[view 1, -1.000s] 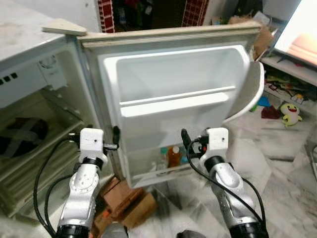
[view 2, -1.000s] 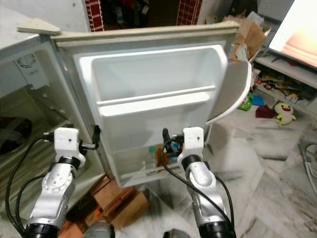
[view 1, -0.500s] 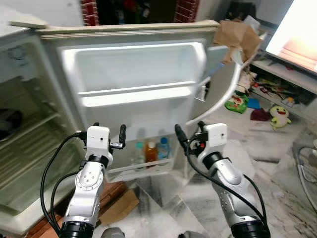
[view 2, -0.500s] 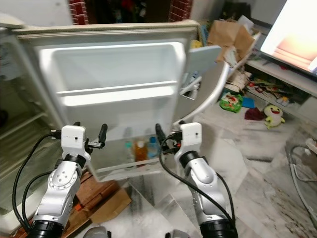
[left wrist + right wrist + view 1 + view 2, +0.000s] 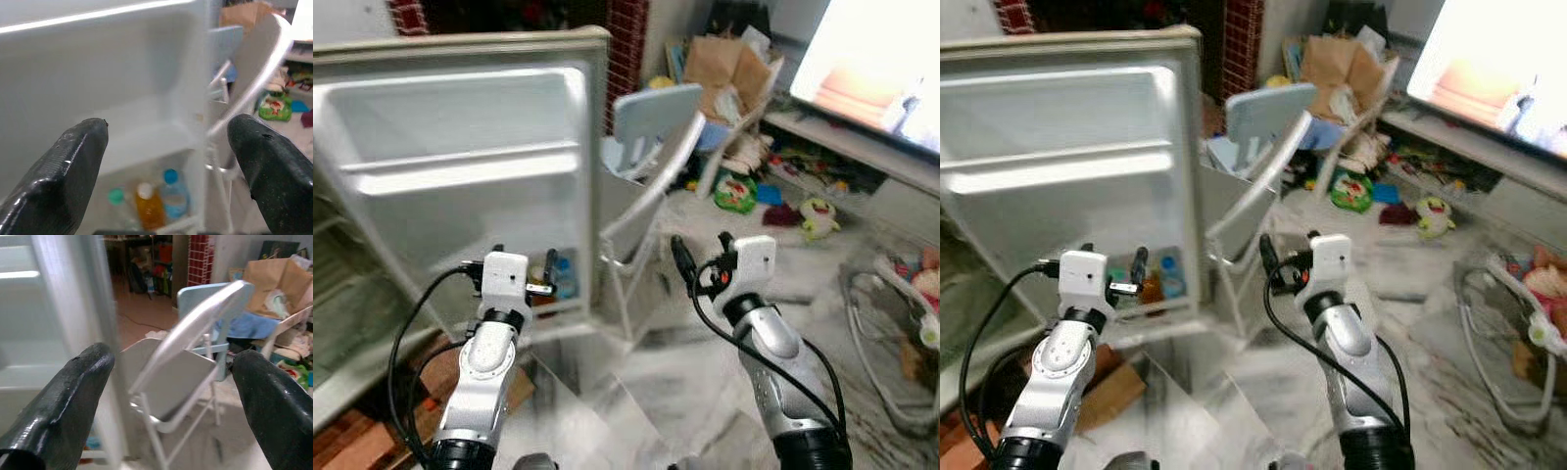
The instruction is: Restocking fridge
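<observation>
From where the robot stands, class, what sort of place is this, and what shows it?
Probably a lived-in family home, likely a living room: a small fridge stands open, a bright television sits on a low shelf, and soft toys lie on the marble floor.

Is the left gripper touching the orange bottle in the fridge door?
Apart. In the left wrist view the left gripper is open, and the orange bottle stands well beyond it.

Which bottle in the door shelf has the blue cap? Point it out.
The blue-capped bottle, at the door's open edge, beside the orange bottle with a white cap; the third bottle has a green cap.
</observation>
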Motion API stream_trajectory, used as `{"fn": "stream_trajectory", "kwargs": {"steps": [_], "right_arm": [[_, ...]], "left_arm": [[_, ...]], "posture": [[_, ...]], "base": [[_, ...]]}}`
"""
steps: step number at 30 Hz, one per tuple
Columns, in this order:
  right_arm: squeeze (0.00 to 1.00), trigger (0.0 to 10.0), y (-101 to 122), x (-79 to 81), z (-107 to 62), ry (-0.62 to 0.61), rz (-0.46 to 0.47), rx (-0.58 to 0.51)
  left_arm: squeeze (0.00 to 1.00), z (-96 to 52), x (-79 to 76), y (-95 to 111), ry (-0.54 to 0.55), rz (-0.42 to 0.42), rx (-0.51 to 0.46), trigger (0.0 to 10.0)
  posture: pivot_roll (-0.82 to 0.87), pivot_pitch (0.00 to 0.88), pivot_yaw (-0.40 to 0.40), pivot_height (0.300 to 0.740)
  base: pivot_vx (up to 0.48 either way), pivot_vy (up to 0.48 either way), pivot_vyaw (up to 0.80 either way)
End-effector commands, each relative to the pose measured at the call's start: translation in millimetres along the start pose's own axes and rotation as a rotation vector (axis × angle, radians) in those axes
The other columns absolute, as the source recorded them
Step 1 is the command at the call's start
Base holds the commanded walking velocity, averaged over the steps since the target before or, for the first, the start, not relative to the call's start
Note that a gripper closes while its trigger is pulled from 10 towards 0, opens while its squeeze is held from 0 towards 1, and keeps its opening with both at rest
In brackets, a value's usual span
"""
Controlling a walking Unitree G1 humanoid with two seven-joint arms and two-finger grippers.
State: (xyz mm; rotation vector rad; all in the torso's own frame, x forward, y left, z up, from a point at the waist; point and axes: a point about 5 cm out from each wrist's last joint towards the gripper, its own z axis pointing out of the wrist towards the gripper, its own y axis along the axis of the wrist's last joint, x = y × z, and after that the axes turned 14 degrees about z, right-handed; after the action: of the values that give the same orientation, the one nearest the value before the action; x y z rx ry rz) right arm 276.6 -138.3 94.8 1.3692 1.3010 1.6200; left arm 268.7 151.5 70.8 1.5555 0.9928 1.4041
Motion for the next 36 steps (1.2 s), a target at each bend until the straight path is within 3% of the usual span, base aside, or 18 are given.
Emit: {"fn": "stream_trajectory", "kwargs": {"steps": [1, 10, 27, 36], "right_arm": [[0.00, 10.0, 3, 0.0, 0.1, 0.013, -0.029, -0.010], [0.00, 10.0, 11, 7.4, 4.3, 0.067, -0.001, -0.045], [0.00, 10.0, 23, 7.2, 11.2, 0.065, -0.030, -0.102], [0.00, 10.0, 28, 3.8, 13.0, 0.028, -0.046, -0.134]], "left_arm": [[0.00, 1.1, -2.3, -2, 0.004, 0.001, 0.023, 10.0], [0.00, 3.5, 6.7, -8, 0.053, 0.031, 0.064, 10.0], [0.00, 4.0, 9.0, -12, 0.079, 0.036, 0.095, 10.0], [0.00, 3.3, 6.0, -14, 0.071, 0.045, 0.101, 10.0]], "posture": [[0.03, 0.000, -0.013, 0.740], [0.02, 0.000, -0.011, 0.740], [0.03, 0.000, -0.009, 0.740], [0.02, 0.000, -0.009, 0.740]], "base": [[0.000, -0.480, 0.80], [0.000, -0.048, 0.80], [0.377, -0.287, 0.80], [0.422, -0.084, 0.00]]}}
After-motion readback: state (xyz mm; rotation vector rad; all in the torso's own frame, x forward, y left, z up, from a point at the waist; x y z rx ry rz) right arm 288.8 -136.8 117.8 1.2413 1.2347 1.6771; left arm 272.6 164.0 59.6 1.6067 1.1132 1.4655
